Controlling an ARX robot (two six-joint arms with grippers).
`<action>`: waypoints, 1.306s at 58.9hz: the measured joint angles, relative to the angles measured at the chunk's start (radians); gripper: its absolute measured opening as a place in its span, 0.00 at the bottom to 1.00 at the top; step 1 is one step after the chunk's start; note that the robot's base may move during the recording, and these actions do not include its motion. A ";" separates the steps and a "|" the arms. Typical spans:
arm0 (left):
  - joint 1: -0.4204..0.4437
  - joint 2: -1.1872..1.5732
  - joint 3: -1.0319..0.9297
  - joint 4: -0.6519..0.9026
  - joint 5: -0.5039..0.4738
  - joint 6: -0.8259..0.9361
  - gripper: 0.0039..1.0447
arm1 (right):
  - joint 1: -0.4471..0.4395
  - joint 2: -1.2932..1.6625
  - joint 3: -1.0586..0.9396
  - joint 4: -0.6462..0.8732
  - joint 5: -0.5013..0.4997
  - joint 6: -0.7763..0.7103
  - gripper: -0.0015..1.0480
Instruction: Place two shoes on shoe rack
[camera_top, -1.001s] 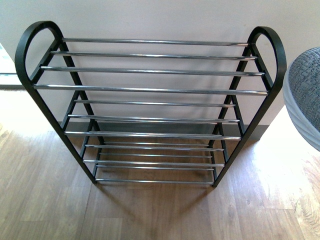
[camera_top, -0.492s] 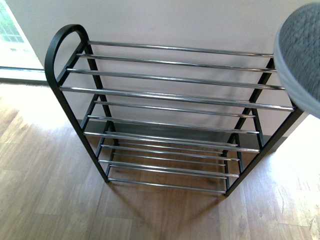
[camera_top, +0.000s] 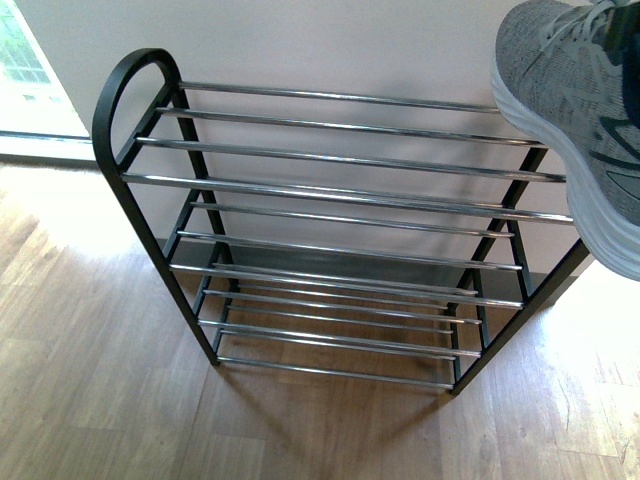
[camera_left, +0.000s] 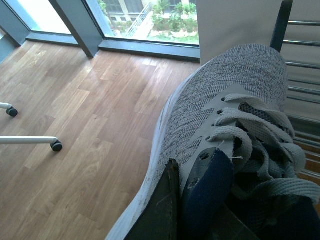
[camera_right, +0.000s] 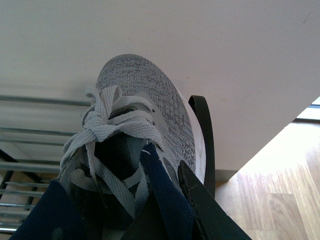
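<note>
The shoe rack (camera_top: 138, 54), a black frame with tiers of silver rods, stands against the wall. One grey knit sneaker (camera_top: 560, 90) is held toe toward the wall over the rack's top right end. My right gripper (camera_right: 170, 185) is shut on that sneaker (camera_right: 145, 85), pinching its collar wall beside the navy lining, with the rack's black end loop (camera_right: 206, 130) just behind it. A second grey knit sneaker (camera_left: 220, 90) is in my left gripper (camera_left: 187, 185), which is shut on its side wall. That sneaker's toe points toward the rack's post (camera_left: 281, 25). The left arm is outside the front view.
Wooden floor lies all round the rack. A white wall with a dark skirting backs it. A floor-level window (camera_top: 20, 60) is at the left. A white chair leg with a black caster (camera_left: 56, 146) stands on the floor, away from the rack.
The front view shifted, so the rack sits further right in the picture. The right-hand sneaker moved left, from the right edge to above the rack's top right end.
</note>
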 joint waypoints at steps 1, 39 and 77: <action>0.000 0.000 0.000 0.000 0.000 0.000 0.01 | 0.000 0.023 0.018 -0.006 0.006 0.007 0.01; 0.000 0.000 0.000 0.000 0.000 0.000 0.01 | -0.119 0.434 0.263 -0.024 0.047 0.148 0.01; 0.000 0.000 0.000 0.000 0.000 0.000 0.01 | -0.195 0.013 0.097 -0.409 -0.148 0.256 0.68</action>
